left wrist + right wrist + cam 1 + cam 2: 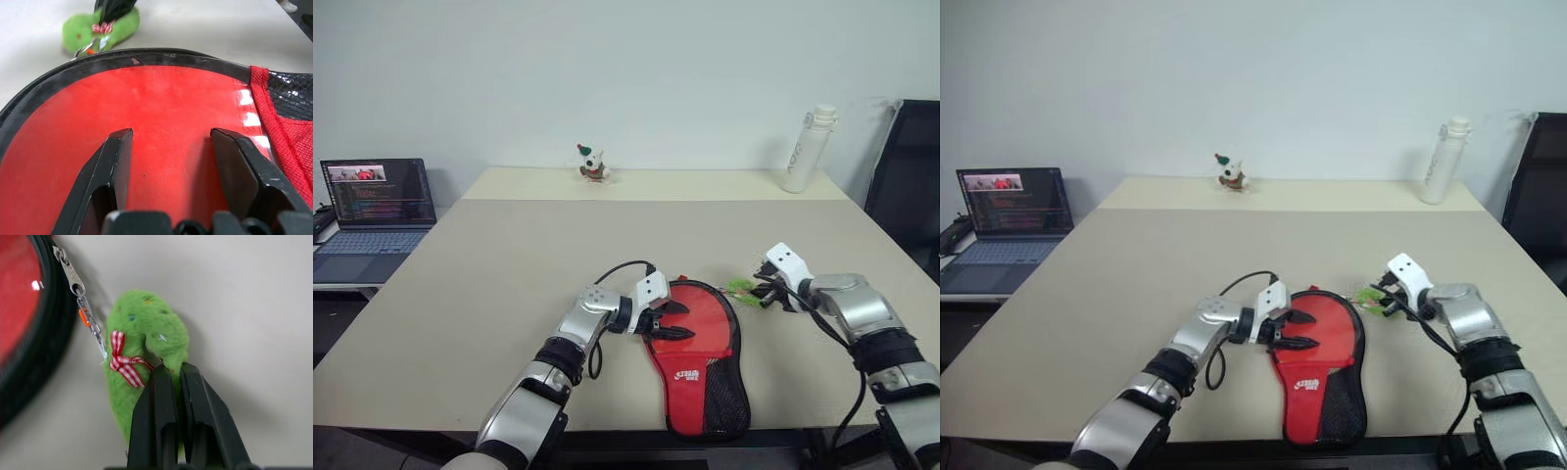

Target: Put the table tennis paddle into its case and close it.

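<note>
beige bench (509, 255) with a laptop (374, 208) off on the left side and a white bottle (808, 149) at the back. red case (700, 362) lies flat near the front edge, round end away from the robot. left gripper (674, 320) sits over that round end, fingers spread apart, nothing held. right gripper (168, 374) is pinched shut on the green fuzzy charm (146, 357) just right of the case, clipped to its zipper pull (71, 274).
</note>
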